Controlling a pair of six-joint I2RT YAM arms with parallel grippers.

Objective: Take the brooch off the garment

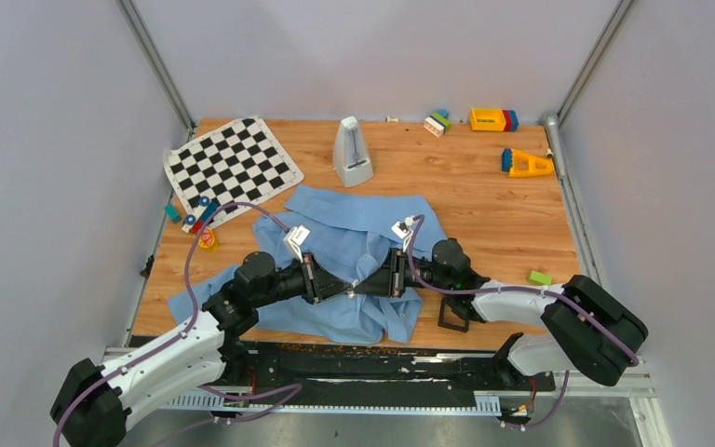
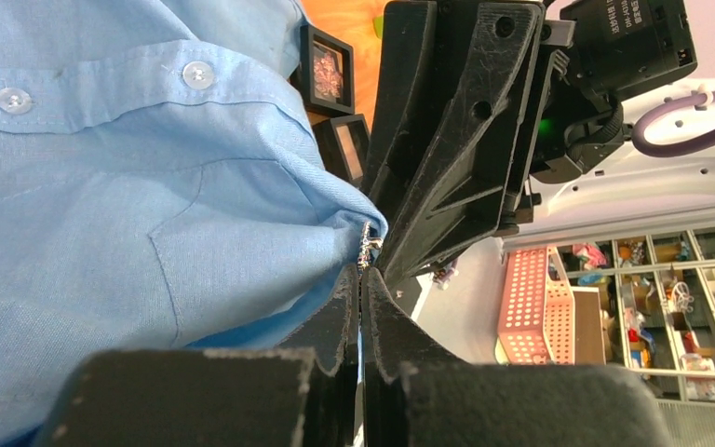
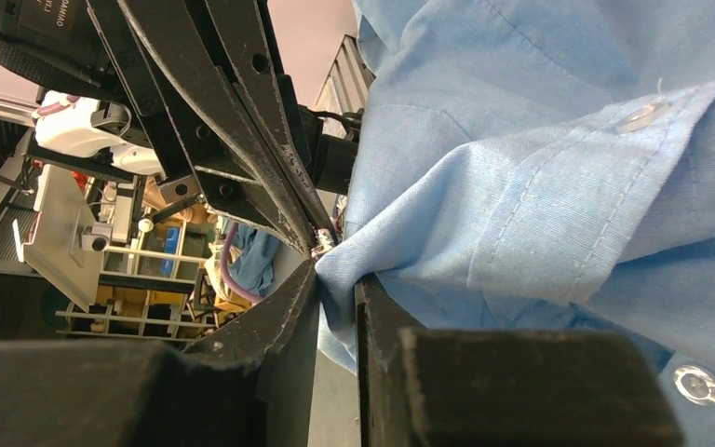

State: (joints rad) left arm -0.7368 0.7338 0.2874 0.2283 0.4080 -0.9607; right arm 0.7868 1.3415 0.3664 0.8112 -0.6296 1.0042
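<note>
Left gripper (image 2: 361,279): fingers pressed together, no gap between them. Brooch (image 2: 368,244) sits right at their tips, on the peak of a shirt (image 2: 102,233) fold. It looks pinched, but it's too small to confirm. It shows as a thin metallic sliver, long axis roughly in line with my left fingers.

Right gripper (image 3: 337,275): clamped on that same shirt fold, just behind the brooch, tips facing the left's. The left is nearer the brooch, so I'd make it the puller and the right the anchor. My call for the next move: left draws straight off the fold, along its own axis.

Beyond the shirt: metronome (image 1: 352,154).
</note>
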